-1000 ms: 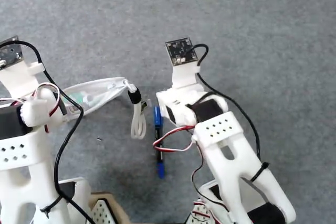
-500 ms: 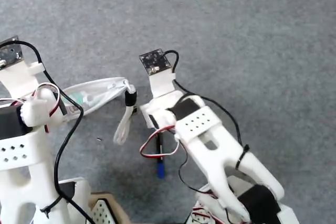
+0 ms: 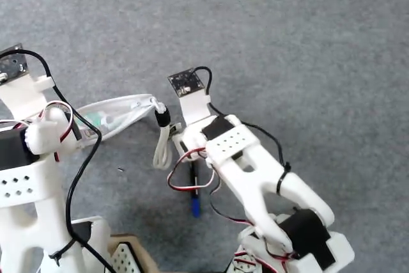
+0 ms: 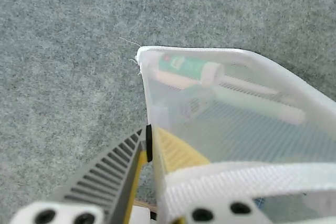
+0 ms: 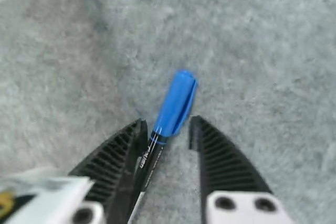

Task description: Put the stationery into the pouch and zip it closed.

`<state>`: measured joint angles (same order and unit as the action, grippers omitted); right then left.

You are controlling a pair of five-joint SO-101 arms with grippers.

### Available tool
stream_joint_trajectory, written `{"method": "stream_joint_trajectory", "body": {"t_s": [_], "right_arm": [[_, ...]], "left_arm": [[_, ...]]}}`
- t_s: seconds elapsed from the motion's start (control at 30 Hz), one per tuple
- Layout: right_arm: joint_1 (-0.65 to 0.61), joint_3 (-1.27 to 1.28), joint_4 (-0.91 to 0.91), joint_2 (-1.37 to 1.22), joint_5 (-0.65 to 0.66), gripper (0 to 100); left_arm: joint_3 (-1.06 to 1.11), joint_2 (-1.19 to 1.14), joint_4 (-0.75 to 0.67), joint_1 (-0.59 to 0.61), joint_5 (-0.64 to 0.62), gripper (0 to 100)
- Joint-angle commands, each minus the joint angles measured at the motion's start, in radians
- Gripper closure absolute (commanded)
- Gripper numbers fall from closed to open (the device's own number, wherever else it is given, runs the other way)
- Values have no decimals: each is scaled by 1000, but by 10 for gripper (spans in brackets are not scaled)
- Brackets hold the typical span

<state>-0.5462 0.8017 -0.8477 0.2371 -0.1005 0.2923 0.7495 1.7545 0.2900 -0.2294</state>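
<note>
The clear pouch point(image 3: 121, 114) is held at one end by the left gripper point(image 4: 151, 142), and its jaws are shut tight on the pouch's edge. A green and white stick point(image 4: 189, 67) can be seen inside. The pouch's white strap point(image 3: 163, 150) is laid on the grey table point(image 3: 332, 62). Near the strap, the blue pen point(image 5: 176, 100) is laid flat on the table, outside the pouch. The right gripper point(image 5: 167, 124) is placed over the pen, with its jaws open and the pen between them.

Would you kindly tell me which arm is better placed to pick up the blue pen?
Right: the right gripper sits open astride the blue pen, while the left gripper is clamped on the pouch.
</note>
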Motion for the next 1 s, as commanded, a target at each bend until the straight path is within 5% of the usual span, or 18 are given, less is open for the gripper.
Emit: {"method": "stream_joint_trajectory", "body": {"t_s": [0.0, 0.97], "right_arm": [[8, -90, -31, -22, 5, 821], [11, -220, 6, -297, 2, 822]], "left_arm": [[-5, -8, -9, 7, -11, 972], [-4, -8, -9, 8, -11, 972]]}}
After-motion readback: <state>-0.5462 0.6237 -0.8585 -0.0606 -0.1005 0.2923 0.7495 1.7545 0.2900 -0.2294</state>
